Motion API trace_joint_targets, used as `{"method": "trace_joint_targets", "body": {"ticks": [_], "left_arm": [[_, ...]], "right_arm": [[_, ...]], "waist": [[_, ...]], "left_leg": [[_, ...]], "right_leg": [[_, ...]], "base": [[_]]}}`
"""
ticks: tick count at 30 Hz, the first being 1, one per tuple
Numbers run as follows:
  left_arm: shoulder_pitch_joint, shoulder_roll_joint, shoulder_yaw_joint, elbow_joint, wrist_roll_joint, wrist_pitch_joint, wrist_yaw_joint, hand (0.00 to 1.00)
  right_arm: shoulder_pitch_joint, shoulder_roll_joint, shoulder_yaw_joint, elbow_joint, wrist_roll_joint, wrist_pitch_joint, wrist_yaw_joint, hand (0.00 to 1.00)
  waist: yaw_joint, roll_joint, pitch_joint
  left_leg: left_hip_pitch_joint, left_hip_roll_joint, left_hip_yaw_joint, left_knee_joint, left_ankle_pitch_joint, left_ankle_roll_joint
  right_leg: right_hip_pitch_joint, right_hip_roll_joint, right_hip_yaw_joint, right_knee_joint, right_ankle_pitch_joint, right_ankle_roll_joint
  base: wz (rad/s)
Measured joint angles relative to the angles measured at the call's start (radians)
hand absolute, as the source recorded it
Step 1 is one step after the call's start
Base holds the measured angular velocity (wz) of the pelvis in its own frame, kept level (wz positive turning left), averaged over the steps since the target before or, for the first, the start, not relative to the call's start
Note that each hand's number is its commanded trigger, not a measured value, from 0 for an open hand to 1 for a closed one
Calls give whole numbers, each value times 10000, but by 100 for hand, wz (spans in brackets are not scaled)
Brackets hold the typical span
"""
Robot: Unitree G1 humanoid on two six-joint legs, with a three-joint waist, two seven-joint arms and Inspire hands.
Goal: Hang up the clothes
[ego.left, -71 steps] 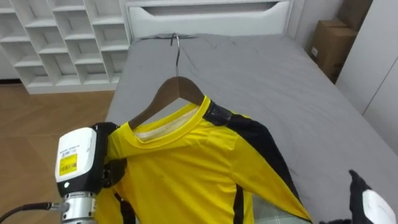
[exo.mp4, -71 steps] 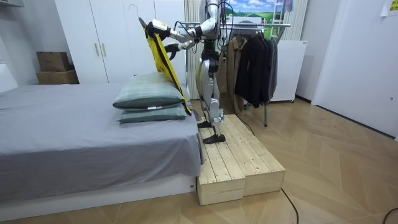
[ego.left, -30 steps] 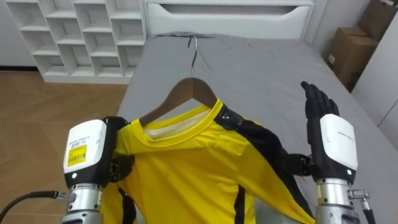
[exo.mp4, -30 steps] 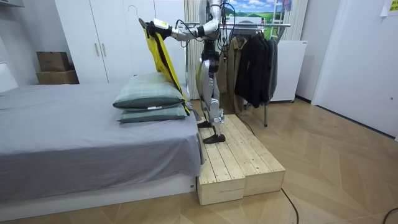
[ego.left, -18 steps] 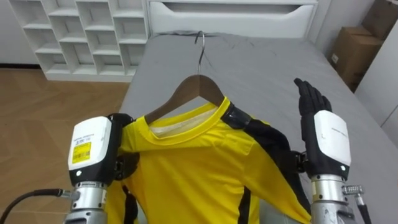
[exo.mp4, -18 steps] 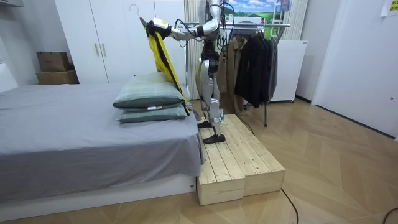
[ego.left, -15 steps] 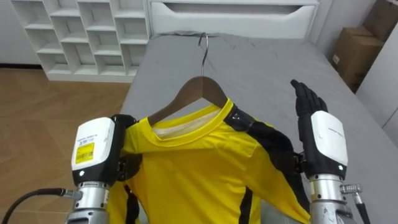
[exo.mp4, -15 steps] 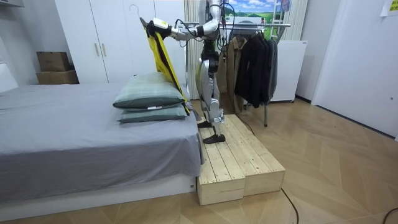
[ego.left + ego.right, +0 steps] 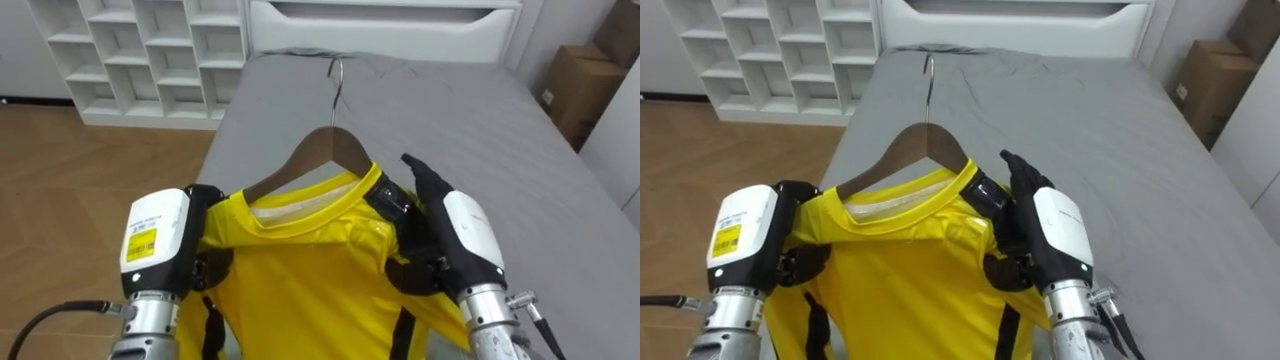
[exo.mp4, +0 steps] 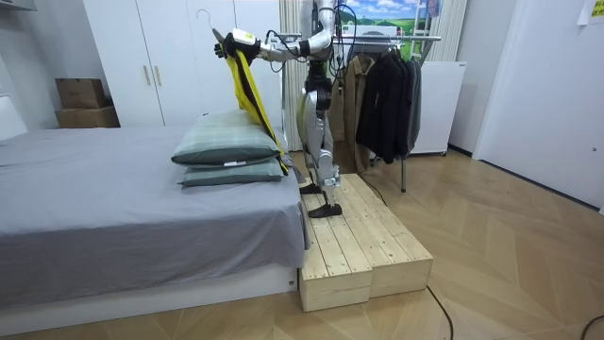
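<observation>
A yellow shirt with black side panels hangs on a wooden hanger whose metal hook points up. My left hand is shut on the shirt's left shoulder over the hanger's end and holds both in the air. My right hand lies open against the shirt's black right shoulder, its fingers straight along the hanger's other arm. In the room view I stand on a wooden platform at the bed's pillow end, with the shirt raised in front of me.
A grey bed stretches ahead below the shirt, with a white headboard beyond it. White cubby shelves stand to the left and a cardboard box to the right. Two pillows lie on the bed; a clothes rack with dark garments stands behind me.
My right hand rose from the lower right, stood open beside the shirt, then swung left onto the shirt's right shoulder. The left hand kept its hold; the camera shifted slightly.
</observation>
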State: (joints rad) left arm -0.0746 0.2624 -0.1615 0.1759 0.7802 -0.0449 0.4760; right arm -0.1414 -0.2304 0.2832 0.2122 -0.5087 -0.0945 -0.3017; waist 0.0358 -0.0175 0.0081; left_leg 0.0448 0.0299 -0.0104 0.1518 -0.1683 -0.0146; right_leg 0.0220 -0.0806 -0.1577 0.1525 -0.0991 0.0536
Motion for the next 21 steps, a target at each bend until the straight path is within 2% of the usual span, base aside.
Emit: {"method": "trace_joint_targets", "body": {"ticks": [6, 12, 21], "left_arm": [[0, 3, 1, 0, 59, 26, -60, 100], [1, -13, 17, 0, 847, 37, -132, 100], [0, -121, 21, -2, 983, 103, -284, 100]], "right_arm": [[-1, 22, 1, 41, 23, 0, 175, 0], [-2, 419, -17, 532, -31, 2, 304, 0], [-4, 423, -43, 567, -23, 3, 458, 0]], "waist": [[15, -18, 11], [17, -32, 9], [42, -17, 3]], "left_leg": [[-3, 0, -10, -11, 0, 0], [-6, 0, -3, -7, 0, 0], [-32, 2, -29, 5, 0, 0]], "right_leg": [[-1, 0, -20, 0, 0, 0], [-4, 0, -20, 0, 0, 0], [-9, -1, -51, -3, 0, 0]], "base": [[0], [0], [0]]}}
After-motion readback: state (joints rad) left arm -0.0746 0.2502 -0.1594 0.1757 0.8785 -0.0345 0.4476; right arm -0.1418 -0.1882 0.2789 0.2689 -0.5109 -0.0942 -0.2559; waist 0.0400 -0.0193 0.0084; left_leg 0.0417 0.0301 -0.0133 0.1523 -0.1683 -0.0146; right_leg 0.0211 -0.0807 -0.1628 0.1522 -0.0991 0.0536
